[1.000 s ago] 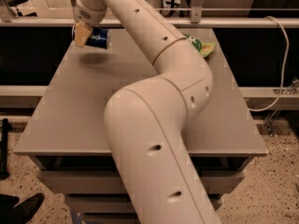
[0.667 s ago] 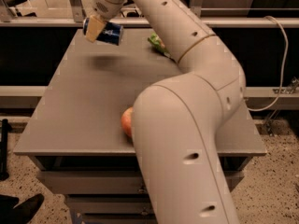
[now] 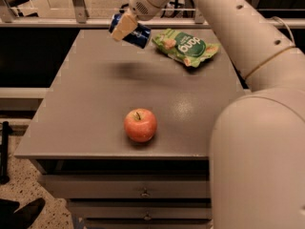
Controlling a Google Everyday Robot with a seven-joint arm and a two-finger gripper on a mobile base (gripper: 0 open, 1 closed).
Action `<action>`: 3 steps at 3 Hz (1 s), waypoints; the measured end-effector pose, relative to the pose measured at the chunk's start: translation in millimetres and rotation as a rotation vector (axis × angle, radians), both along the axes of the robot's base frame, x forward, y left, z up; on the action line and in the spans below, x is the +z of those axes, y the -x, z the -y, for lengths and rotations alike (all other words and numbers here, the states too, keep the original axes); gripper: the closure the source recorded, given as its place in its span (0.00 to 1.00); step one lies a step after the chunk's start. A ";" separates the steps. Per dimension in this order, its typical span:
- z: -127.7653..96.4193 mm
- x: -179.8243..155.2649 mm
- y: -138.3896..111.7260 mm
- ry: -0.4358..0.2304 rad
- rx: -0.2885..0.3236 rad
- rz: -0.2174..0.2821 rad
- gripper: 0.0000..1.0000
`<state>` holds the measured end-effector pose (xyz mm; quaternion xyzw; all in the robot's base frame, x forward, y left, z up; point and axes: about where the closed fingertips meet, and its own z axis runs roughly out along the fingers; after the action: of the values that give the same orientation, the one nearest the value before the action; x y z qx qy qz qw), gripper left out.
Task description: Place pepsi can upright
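The pepsi can (image 3: 137,34), dark blue with a silver end, is held tilted on its side in the air above the far part of the grey table (image 3: 95,109). My gripper (image 3: 125,26) is shut on the pepsi can, with one tan finger (image 3: 123,26) across the can's front. The can's shadow falls on the table below it. My white arm reaches in from the right and fills the right side of the view.
A green snack bag (image 3: 187,46) lies at the far right of the table. A red apple (image 3: 140,125) stands near the front edge. A railing runs behind the table. Drawers sit under the tabletop.
The arm has swung to the right, uncovering the apple and the snack bag. The can stays in the gripper and has moved up and toward the table's far middle.
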<state>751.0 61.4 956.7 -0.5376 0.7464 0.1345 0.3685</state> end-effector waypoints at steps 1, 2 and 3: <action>30.5 -5.4 17.7 -0.102 0.009 -0.003 1.00; 47.9 -15.2 31.5 -0.239 0.019 -0.012 1.00; 48.5 -16.9 40.5 -0.368 0.040 0.003 1.00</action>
<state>710.5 12.9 939.8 -0.4759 0.6980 0.2753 0.4588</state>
